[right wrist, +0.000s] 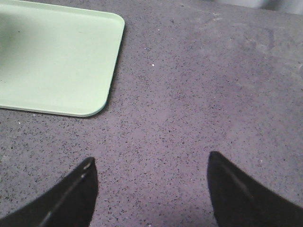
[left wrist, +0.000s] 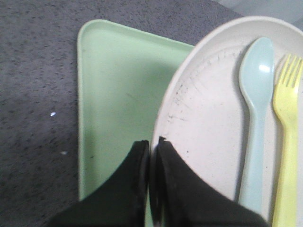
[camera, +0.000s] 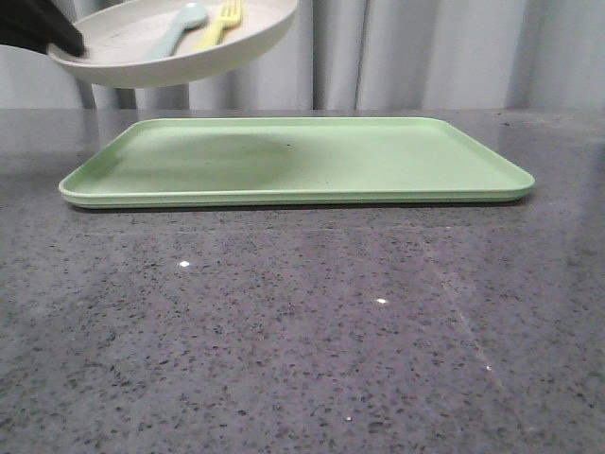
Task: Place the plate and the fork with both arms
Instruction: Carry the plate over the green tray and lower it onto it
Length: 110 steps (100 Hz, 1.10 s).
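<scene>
The cream-white plate [camera: 142, 52] hangs in the air above the left end of the green tray [camera: 397, 156], tilted slightly. My left gripper [camera: 74, 45] is shut on its rim at the left. On the plate lie the yellow fork [camera: 219, 25] and a pale blue spoon [camera: 177, 29], side by side. The left wrist view shows the left gripper [left wrist: 153, 142] pinching the plate [left wrist: 208, 118] rim, with the fork [left wrist: 286, 137] and spoon [left wrist: 255, 109] beyond. My right gripper [right wrist: 150, 163] is open over bare table, off the tray's [right wrist: 57, 61] right corner, holding nothing.
The dark speckled table [camera: 302, 331] stretches in front of the tray. A grey curtain [camera: 425, 52] hangs behind the table. The plate's shadow falls on the tray's left half.
</scene>
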Each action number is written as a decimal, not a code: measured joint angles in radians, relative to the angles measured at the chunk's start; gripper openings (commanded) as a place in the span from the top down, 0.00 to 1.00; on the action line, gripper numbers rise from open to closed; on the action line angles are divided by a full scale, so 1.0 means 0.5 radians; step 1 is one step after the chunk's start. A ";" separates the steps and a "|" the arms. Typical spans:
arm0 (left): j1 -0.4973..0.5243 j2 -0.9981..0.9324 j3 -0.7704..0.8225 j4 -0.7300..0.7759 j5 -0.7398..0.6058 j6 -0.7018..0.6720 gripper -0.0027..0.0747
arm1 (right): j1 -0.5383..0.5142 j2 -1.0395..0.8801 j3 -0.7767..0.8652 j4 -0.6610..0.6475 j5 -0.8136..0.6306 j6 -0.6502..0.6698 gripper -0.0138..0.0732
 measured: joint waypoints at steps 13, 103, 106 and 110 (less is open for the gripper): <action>-0.183 0.132 -0.087 0.086 -0.153 -0.167 0.99 | 0.000 0.000 0.000 0.000 0.000 0.000 0.27; -0.531 0.418 -0.123 0.410 -0.494 -0.674 0.99 | 0.000 0.000 0.000 0.000 0.000 0.000 0.27; -0.531 0.418 -0.123 0.418 -0.494 -0.674 0.99 | 0.000 0.000 0.000 0.000 0.000 0.000 0.27; -0.531 0.418 -0.123 0.421 -0.494 -0.674 0.99 | 0.000 0.000 0.000 0.000 0.000 0.000 0.27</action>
